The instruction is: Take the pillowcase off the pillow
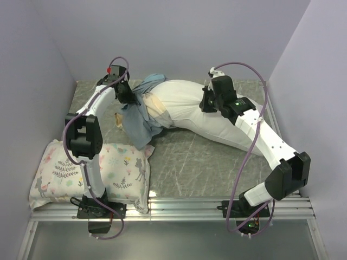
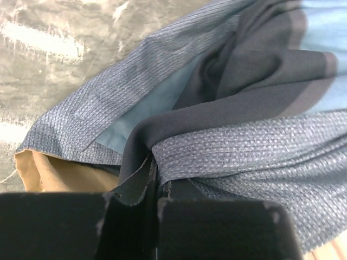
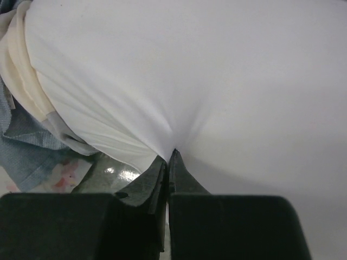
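Note:
The plain white pillow (image 1: 190, 105) lies across the back of the table, mostly bare. The slate-blue pillowcase (image 1: 140, 116) is bunched over its left end, with a tan band (image 1: 157, 105) showing. My left gripper (image 1: 129, 96) is shut on a fold of the pillowcase (image 2: 227, 146), with cloth pinched between the fingers. My right gripper (image 1: 209, 103) is shut on a pinch of the pillow's white fabric (image 3: 217, 81), jaws closed with fabric between the tips. In the right wrist view the pillowcase (image 3: 24, 146) is at the far left.
A white pillow printed with flowers and deer (image 1: 92, 173) lies at the front left, beside the left arm's base. Lilac walls close in the grey table (image 1: 200, 162) on three sides. A metal rail (image 1: 179, 208) runs along the near edge.

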You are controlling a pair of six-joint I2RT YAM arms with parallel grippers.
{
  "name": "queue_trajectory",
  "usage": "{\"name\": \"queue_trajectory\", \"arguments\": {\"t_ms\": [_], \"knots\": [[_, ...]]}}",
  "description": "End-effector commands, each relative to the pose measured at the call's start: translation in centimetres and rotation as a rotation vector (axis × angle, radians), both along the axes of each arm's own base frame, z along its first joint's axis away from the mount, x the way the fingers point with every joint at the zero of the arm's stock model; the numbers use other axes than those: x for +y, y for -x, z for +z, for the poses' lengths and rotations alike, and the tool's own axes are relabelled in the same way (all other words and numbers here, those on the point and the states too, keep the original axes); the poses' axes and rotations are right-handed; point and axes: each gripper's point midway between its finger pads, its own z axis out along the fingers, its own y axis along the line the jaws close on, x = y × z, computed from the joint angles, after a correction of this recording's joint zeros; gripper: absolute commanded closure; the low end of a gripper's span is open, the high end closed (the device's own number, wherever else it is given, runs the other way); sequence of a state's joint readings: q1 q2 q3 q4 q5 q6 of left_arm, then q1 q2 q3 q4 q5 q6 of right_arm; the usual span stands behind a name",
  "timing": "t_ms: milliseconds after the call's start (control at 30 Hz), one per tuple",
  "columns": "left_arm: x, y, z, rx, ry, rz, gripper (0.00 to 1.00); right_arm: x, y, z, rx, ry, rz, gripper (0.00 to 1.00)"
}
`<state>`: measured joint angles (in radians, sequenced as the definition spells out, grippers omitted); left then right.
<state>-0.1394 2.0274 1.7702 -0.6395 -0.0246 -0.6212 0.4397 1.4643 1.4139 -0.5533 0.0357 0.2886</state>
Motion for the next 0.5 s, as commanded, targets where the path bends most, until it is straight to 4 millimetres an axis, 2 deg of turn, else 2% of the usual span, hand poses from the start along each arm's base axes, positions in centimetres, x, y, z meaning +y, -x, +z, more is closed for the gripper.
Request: {"name": "queue_trajectory", "arguments": {"t_ms": [0, 67, 133, 167, 200, 300, 333, 367, 433, 467], "knots": [[6.6, -2.7, 6.1, -0.210, -0.130, 0.131, 1.00, -4.2, -0.7, 4.3, -0.125, -0.005, -0.127, 1.00], [4.7, -2.2, 7.7, -0.258, -0.124, 0.071, 1.00, -2.9, -1.3, 2.0, -0.080, -0.017, -0.102, 1.00], [3.0, -1.9, 10.6, -0.313, -0.096, -0.001, 0.86, -1.8, -1.6, 0.3, -0.042, -0.043, -0.079, 1.00], [1.8, -1.7, 11.4, -0.323, -0.096, -0.032, 0.76, -1.2, -1.9, -0.9, -0.014, -0.046, -0.070, 1.00], [1.2, -1.2, 12.6, -0.344, -0.101, -0.047, 0.53, -0.7, -2.3, -1.2, -0.014, -0.056, -0.066, 1.00], [-1.7, 0.6, 14.7, -0.368, -0.121, -0.115, 0.27, 0.1, -3.0, -2.4, 0.016, -0.072, -0.062, 1.00], [-2.0, 1.4, 14.4, -0.343, -0.135, -0.116, 0.25, 0.3, -3.2, -2.4, 0.016, -0.077, -0.065, 1.00], [-3.6, 2.2, 14.4, -0.339, -0.136, -0.146, 0.23, 0.3, -3.3, -2.4, 0.014, -0.078, -0.069, 1.00], [-4.9, 4.2, 13.5, -0.305, -0.153, -0.162, 0.21, 0.4, -3.6, -2.0, 0.007, -0.084, -0.072, 1.00], [-7.1, 5.4, 13.3, -0.312, -0.153, -0.203, 0.21, 0.4, -3.7, -1.9, 0.006, -0.083, -0.075, 1.00]]}}
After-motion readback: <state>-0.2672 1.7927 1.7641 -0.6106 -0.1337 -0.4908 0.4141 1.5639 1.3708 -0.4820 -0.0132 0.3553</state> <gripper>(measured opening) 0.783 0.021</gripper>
